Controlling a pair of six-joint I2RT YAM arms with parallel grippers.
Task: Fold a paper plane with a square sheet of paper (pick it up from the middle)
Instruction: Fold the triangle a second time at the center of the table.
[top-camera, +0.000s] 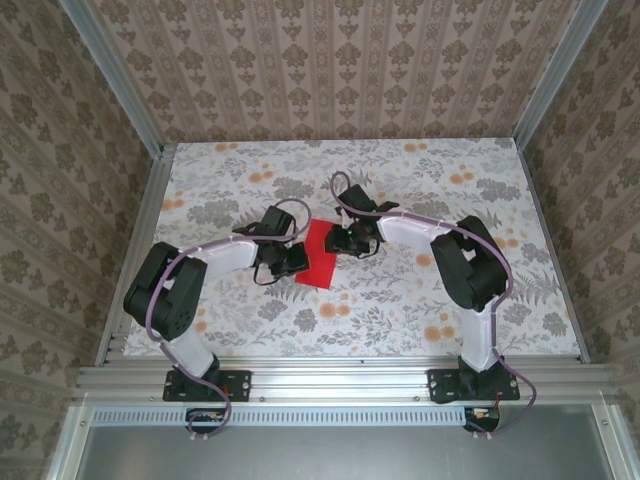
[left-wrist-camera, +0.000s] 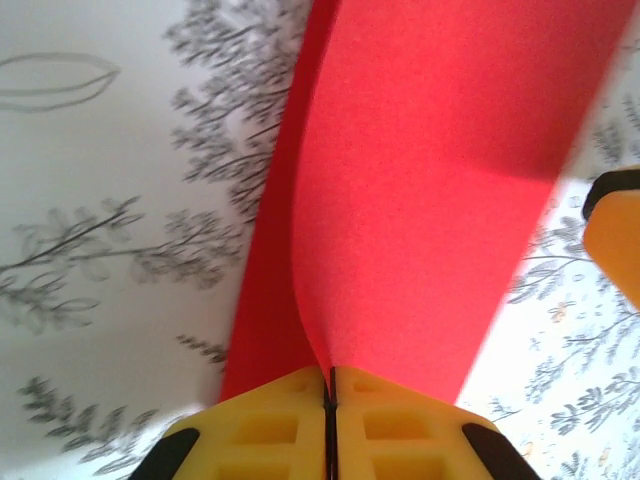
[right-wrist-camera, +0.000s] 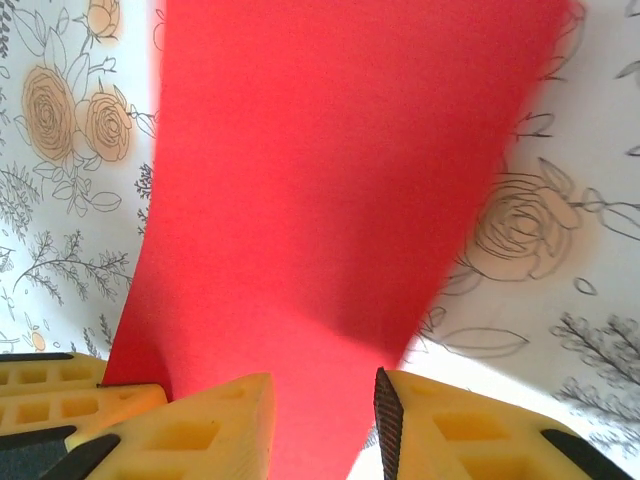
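The left gripper (left-wrist-camera: 328, 390) has its yellow fingers pressed together on an edge of the red sheet of paper (left-wrist-camera: 430, 180), pinching it right at the fingertips. From that pinch the paper runs away ahead of the gripper, curving upward. A second, darker red layer lies beneath it, just to the gripper's left. To the gripper's right and slightly ahead, a yellow finger of the other arm shows beside the sheet.

The right gripper (right-wrist-camera: 325, 415) has its fingers spread, with a clear gap between them. The sheet reaches into that gap from ahead and stretches forward from the gripper. Whether either finger touches it cannot be told. Close beside this gripper, on its left, the left gripper's yellow fingers sit at the sheet's near corner.

From above, the sheet lies on the floral tabletop (top-camera: 420, 300) directly between the two grippers. The left gripper is at its left edge and the right gripper at its right edge, both low over the surface.
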